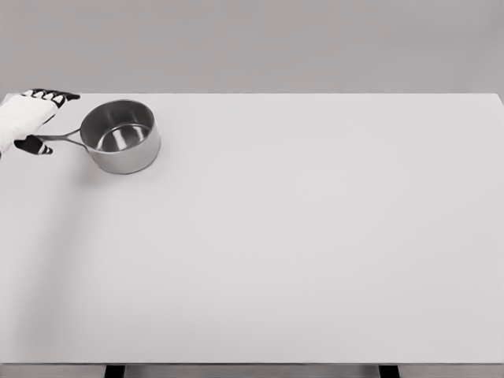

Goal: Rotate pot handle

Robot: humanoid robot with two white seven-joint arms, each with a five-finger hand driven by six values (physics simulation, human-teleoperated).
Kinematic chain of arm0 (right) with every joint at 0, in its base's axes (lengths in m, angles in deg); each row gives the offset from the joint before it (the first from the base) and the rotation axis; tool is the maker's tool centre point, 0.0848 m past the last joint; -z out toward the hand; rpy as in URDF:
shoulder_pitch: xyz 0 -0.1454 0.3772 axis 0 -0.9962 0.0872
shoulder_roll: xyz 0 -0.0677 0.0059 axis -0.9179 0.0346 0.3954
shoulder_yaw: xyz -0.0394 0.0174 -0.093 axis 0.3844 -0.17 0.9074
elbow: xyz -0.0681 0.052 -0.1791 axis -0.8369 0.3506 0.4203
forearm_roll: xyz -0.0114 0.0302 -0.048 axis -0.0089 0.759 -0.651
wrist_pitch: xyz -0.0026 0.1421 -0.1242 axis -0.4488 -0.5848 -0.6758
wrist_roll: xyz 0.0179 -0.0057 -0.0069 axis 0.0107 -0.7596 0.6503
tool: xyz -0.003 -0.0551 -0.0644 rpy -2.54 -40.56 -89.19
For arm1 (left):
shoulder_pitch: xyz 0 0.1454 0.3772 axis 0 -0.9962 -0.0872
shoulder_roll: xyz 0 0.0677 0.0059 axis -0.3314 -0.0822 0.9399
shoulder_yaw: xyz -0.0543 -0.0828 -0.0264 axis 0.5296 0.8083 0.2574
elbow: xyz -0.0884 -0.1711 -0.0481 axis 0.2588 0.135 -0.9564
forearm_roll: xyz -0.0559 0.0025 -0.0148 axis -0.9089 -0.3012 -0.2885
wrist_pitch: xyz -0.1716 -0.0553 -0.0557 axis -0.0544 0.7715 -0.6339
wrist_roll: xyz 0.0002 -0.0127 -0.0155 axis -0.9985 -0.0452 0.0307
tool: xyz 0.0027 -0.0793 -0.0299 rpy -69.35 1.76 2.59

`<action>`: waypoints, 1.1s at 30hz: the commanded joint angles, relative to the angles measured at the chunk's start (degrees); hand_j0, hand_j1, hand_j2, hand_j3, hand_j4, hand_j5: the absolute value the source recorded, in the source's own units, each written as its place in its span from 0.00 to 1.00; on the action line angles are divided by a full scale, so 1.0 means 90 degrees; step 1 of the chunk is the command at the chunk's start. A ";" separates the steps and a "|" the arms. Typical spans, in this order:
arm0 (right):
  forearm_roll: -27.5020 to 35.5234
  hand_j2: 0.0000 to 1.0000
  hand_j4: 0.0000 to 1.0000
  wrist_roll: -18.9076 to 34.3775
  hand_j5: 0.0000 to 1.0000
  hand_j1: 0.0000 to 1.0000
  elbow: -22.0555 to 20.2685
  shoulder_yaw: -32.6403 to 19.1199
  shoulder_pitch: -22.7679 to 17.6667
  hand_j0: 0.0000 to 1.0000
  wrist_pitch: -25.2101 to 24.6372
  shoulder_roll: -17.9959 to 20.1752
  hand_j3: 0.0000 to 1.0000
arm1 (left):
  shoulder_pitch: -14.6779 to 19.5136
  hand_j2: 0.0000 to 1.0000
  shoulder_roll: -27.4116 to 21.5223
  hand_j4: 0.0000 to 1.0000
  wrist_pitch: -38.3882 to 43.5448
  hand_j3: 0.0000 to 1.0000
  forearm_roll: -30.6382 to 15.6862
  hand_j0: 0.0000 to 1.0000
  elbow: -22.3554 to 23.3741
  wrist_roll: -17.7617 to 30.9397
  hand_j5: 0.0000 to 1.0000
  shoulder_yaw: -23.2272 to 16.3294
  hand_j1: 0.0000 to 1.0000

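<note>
A steel pot (120, 136) stands upright on the white table (283, 252) near its far left corner. Its thin handle (61, 136) points left, toward the picture's edge. My left hand (49, 120) comes in at the left edge, level with the handle's end. Its black-tipped fingers (57, 96) are stretched out above the handle and the thumb (33, 146) lies just below the handle's tip. The fingers are spread and not closed on the handle. The right arm does not show.
The table's far edge runs just behind the pot and its left edge is close to the hand. Nothing else stands on the table.
</note>
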 commanded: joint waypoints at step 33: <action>-0.0001 1.00 1.00 0.0001 1.00 1.00 0.0000 0.0000 0.0000 1.00 0.0007 0.0000 1.00 | -0.0849 1.00 -0.0432 1.00 -0.0030 1.00 -0.1371 1.00 -0.2114 -0.0145 1.00 0.0523 1.00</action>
